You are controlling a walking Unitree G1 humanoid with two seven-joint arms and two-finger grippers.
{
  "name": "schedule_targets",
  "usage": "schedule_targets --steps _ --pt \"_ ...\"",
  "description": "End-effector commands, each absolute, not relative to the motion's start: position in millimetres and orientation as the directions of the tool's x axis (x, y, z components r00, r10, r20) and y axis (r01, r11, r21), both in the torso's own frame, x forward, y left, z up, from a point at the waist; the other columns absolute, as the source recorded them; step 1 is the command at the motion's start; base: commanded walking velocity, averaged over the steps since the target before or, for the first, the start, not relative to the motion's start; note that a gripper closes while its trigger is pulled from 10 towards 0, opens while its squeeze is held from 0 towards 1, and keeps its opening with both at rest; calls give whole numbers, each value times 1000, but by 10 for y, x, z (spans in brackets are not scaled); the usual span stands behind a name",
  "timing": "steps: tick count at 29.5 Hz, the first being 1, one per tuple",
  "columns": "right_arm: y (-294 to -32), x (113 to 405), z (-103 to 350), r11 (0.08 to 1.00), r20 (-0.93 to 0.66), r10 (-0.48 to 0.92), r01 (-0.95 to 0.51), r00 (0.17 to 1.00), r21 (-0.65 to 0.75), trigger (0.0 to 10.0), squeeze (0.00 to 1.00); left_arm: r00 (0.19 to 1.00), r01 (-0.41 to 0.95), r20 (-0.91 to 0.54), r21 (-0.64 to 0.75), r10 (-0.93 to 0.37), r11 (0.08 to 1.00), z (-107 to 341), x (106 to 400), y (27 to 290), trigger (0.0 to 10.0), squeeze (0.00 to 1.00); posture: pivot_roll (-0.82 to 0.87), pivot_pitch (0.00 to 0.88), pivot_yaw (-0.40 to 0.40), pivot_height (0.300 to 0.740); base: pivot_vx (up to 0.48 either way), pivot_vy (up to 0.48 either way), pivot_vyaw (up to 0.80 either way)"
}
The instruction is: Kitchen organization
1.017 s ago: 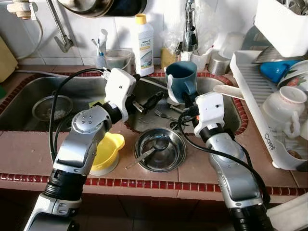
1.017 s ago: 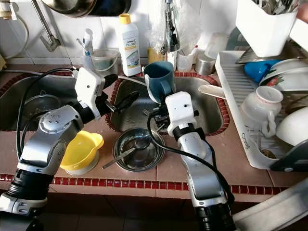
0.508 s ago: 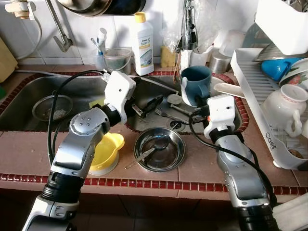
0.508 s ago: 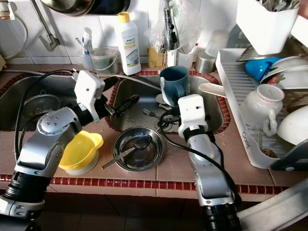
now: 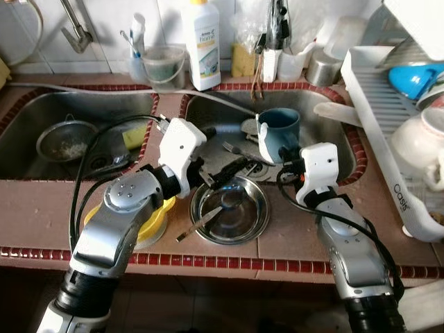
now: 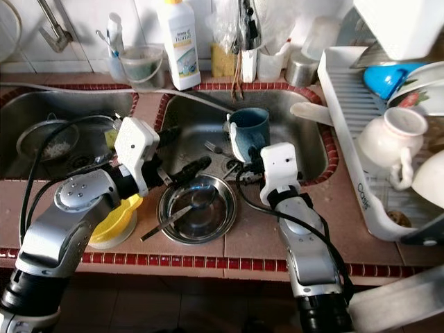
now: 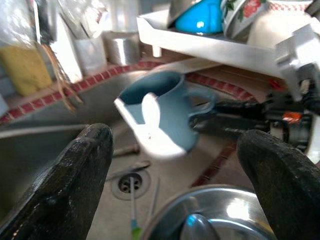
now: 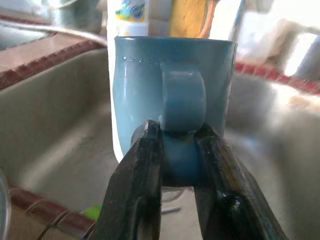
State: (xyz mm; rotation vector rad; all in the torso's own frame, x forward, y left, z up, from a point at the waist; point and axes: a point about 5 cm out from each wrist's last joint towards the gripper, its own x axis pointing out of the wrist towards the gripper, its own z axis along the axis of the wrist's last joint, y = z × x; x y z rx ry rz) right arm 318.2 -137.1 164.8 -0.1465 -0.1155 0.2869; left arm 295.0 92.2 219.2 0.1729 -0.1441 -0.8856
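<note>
One blue mug (image 5: pixel 279 134) hangs over the sink (image 5: pixel 326 149), handle clenched in the right pincer (image 8: pixel 176 165); left pincer (image 5: pixel 229 170), released, hovers above a spoon-holding steel bowl (image 5: pixel 229 211).

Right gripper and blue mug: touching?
Touching. The right wrist view shows the right gripper with its jaws clamped on both sides of the blue mug handle.

Both arms are wearing brushed silver metal shells with black ring joints near the bottom. The left arm's round silver elbow cap (image 5: pixel 128 196) is showing a ring of small dark screws. Each wrist is carrying a boxy white plastic housing (image 5: pixel 318 167), with thick black cables (image 5: pixel 78 182) looping off it. The long black fingers (image 7: pixel 75 187) are looking matte and rounded at the tips.
</note>
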Motion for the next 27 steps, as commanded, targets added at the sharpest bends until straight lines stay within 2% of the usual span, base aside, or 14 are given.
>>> schedule_targets --steps 1,9,16,27 --pt "-1354 3187 1653 940 86 323 -308 943 -147 10000 0 611 768 40 209 -790 605 2189 2905 902 10000 0 -129 295 59 740 0 0 0" --pt "-1341 3244 1716 916 87 396 -387 914 -104 10000 0 599 781 43 191 -800 595 2238 2844 837 10000 0 -128 328 58 740 0 0 0" --pt "-1416 3275 1740 911 91 406 -395 909 -113 10000 0 582 792 57 187 -811 581 2324 2796 794 10000 0 -127 338 66 740 0 0 0" --pt "-1450 3278 1804 901 124 432 -432 893 -29 10000 0 585 790 56 187 -809 584 2371 2812 779 10000 0 -129 333 69 740 0 0 0"
